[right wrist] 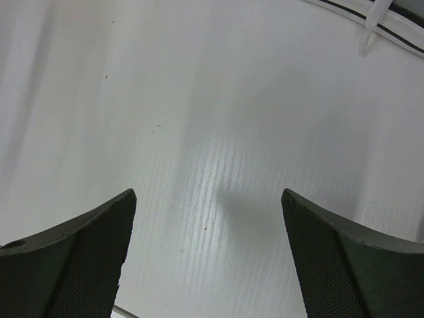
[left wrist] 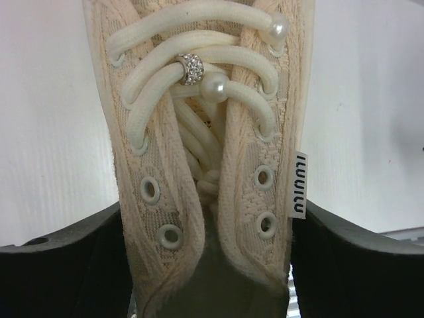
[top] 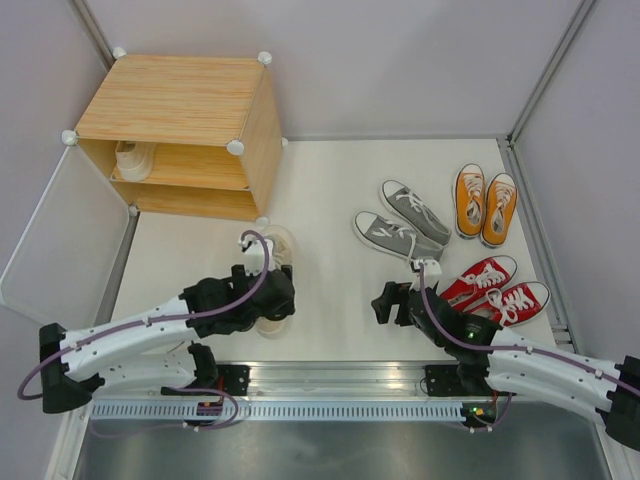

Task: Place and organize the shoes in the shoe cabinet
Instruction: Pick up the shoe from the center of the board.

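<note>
A cream lace-up shoe (top: 277, 246) hangs above the white table in front of the shoe cabinet (top: 180, 120). My left gripper (top: 270, 298) is shut on it; in the left wrist view the black fingers (left wrist: 73, 265) press both sides of the shoe's upper (left wrist: 199, 132) near the eyelets. The other cream shoe (top: 135, 158) stands on the cabinet's middle shelf. The grey pair (top: 402, 220), the orange pair (top: 485, 205) and the red pair (top: 495, 290) lie at the right. My right gripper (top: 385, 300) is open and empty over bare table (right wrist: 209, 252), just left of the red pair.
The cabinet's white door panel (top: 60, 235) hangs open to the left, reaching toward the near left corner. Grey walls and frame posts enclose the table. A metal rail (top: 330, 405) runs along the near edge by the arm bases.
</note>
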Robot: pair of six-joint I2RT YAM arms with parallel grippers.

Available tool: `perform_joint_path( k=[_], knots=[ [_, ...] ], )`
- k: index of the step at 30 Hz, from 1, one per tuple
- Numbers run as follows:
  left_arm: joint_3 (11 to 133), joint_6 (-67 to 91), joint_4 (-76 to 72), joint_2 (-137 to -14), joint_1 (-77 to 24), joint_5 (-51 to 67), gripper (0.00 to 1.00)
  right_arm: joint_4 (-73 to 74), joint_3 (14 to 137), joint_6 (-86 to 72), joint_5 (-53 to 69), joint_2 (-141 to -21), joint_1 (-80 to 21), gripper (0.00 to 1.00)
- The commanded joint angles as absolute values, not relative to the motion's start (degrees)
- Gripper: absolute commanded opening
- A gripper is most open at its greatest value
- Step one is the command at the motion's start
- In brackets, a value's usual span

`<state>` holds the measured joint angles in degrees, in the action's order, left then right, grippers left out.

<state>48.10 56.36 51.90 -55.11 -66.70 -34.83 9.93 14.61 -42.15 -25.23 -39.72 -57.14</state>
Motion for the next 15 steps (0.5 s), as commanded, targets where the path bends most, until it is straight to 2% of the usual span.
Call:
perform_joint_path(
  k=[1,6,12,15],
  knots=[
    [53.3,46.3,55.3,-52.7,-62.3,-38.7,0.11,6.8,14.7,-41.3,-24.4,-40.2,-56.8,0.94],
    [58.8,33.5,53.9,-51.6,-46.3,-28.6,0.12,6.1,15.6,-40.5,-23.7,-40.4,-56.4,0.94],
    [68.0,25.3,56.9,-53.6,-36.4,-27.2,0.19,5.5,16.5,-39.2,-22.6,-40.3,-55.2,0.94],
    [68.7,21.6,56.9,-54.5,-30.0,-23.7,0.22,5.0,17.0,-38.7,-21.1,-40.1,-54.1,0.94]
  ],
)
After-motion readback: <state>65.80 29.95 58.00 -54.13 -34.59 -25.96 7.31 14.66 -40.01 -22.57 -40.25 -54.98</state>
